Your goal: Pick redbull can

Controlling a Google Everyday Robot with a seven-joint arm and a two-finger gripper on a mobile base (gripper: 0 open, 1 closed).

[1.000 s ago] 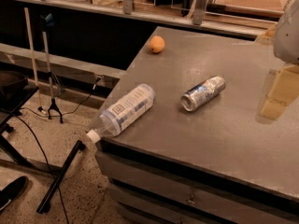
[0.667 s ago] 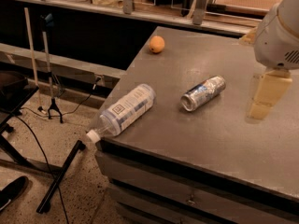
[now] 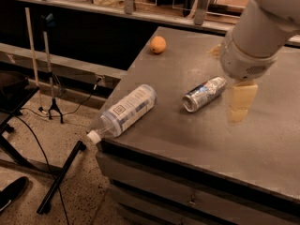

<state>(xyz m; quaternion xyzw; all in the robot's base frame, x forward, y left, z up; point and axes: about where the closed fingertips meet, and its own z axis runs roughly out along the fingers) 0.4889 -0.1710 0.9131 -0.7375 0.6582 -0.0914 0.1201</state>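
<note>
The redbull can [image 3: 204, 93] is a slim silver can with blue patches. It lies on its side near the middle of the grey table [image 3: 197, 144], its rimmed end facing front-left. My gripper [image 3: 240, 103] hangs from the white arm at the right, just right of the can's far end and above the table. Its pale fingers [image 3: 242, 96] point down.
A clear plastic bottle [image 3: 125, 110] with a white label lies on its side at the table's left edge, its cap overhanging. An orange [image 3: 158, 44] sits at the back left corner. Stands and cables [image 3: 51, 107] are on the floor to the left.
My arm has swung in from the right edge toward the left, and the gripper has come close to the right end of the can. The can, bottle and orange have not moved.
</note>
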